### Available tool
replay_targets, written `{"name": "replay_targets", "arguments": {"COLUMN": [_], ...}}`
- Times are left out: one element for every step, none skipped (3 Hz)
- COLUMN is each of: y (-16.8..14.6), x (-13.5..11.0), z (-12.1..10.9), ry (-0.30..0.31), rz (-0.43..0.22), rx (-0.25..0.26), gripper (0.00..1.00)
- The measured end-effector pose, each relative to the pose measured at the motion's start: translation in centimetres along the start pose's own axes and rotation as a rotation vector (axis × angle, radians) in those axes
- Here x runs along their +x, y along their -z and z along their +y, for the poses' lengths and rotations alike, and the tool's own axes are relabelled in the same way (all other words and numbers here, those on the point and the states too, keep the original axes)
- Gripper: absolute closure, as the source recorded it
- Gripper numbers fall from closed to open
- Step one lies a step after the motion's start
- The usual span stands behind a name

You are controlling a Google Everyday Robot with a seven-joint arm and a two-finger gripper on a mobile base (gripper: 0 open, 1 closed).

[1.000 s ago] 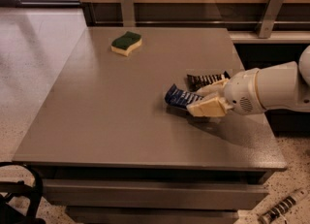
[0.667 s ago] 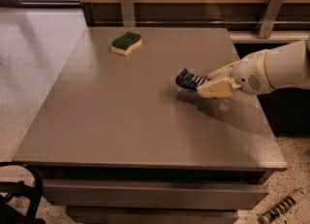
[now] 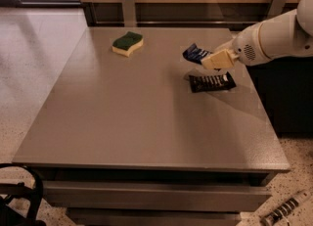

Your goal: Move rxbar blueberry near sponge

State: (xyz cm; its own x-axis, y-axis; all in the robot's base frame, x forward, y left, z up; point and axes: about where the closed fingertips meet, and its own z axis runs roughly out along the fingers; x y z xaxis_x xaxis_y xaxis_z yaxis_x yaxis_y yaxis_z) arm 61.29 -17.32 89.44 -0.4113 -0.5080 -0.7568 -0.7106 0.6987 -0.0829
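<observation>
The rxbar blueberry (image 3: 196, 53), a dark blue wrapped bar, is held above the grey table (image 3: 137, 117) at the right side. My gripper (image 3: 211, 57) comes in from the right on a white arm and is shut on the bar's right end. The sponge (image 3: 127, 42), dark green on top over pale yellow foam, lies on the table at the back, left of the bar and well apart from it.
A black-wrapped bar (image 3: 212, 81) lies on the table just below the gripper. A wooden wall with metal brackets (image 3: 128, 6) runs behind the table. A dark object (image 3: 19, 200) sits at the bottom left on the floor.
The gripper has lifted the blue bar off the table and carried it up and back; the black bar now lies uncovered beneath it.
</observation>
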Motion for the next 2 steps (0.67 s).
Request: {"name": "replay_targets", "arguments": {"y": [-2.3, -5.4], "x": [-2.3, -5.2], "z": [-1.9, -2.9], "ry": [0.028, 0.076], "rz": [-0.048, -0.13], "rx": [0.076, 0.124], "gripper": [1.0, 1.0]}}
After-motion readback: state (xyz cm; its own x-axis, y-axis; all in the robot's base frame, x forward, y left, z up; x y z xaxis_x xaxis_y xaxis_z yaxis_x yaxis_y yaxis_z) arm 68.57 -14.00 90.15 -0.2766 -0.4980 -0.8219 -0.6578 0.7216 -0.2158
